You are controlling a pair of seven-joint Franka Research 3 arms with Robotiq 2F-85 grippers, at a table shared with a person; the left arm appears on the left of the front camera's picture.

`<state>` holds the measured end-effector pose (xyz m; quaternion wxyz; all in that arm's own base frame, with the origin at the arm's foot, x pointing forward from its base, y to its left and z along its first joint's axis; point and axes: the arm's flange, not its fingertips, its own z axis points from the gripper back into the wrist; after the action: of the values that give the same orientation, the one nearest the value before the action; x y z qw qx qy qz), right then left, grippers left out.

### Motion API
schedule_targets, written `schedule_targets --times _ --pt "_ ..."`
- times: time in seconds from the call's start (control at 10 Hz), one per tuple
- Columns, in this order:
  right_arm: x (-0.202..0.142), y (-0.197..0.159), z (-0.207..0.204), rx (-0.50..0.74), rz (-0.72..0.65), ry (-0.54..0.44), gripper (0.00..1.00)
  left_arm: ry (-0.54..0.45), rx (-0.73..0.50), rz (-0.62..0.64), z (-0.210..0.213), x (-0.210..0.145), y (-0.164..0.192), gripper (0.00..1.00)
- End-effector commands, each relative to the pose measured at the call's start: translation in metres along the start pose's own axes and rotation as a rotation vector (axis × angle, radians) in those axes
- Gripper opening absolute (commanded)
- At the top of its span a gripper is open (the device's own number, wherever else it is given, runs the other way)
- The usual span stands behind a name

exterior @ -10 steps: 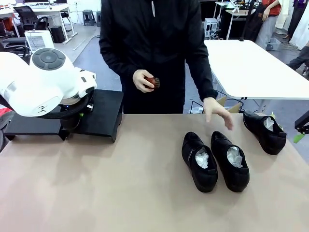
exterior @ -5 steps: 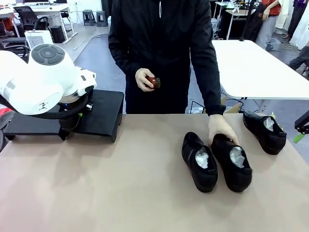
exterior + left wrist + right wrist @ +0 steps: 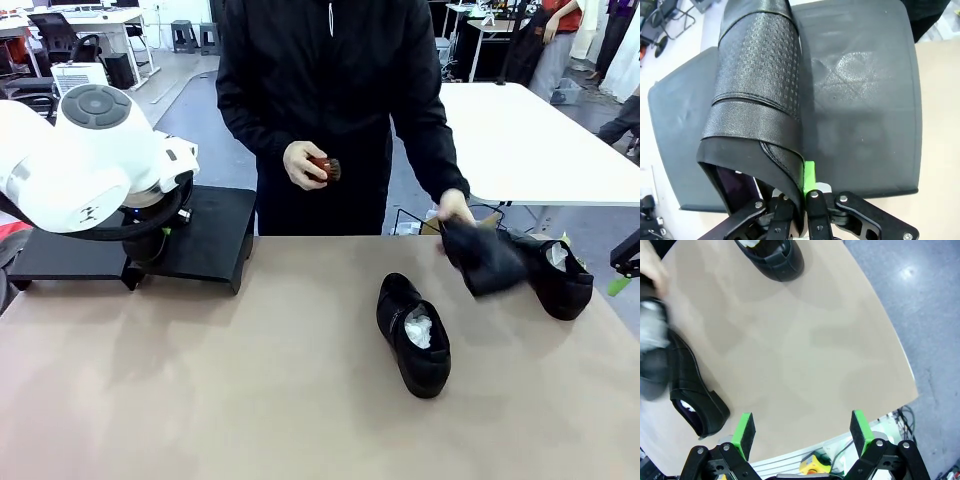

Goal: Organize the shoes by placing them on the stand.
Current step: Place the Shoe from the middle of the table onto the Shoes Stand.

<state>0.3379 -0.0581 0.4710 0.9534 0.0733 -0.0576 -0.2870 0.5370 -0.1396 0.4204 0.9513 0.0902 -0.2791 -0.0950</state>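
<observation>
Tabletop (image 3: 200, 380) out front; wrist-side, shoe (image 3: 757, 85) in left pincer (image 3: 802, 180)

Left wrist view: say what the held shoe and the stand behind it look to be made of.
Shoe: black leather or a leather-like synthetic; one panel carries an embossed grid, the band below a fine grain, with stitched seams and a soft sheen. Stand: matte black rigid sheet, perhaps painted metal or plastic; flat, with pale scuff marks.
</observation>
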Motion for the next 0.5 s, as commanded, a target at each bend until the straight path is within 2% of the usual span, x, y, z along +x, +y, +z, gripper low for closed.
schedule_targets --times 0.0,0.4 --pt "0.001 0.000 0.000 0.002 0.013 -0.004 1.00 -0.046 0.017 0.023 -0.012 0.009 0.001 0.00" --pt "0.001 0.000 0.000 0.002 0.013 -0.004 1.00 -0.014 0.002 0.031 -0.025 0.008 -0.005 0.00"
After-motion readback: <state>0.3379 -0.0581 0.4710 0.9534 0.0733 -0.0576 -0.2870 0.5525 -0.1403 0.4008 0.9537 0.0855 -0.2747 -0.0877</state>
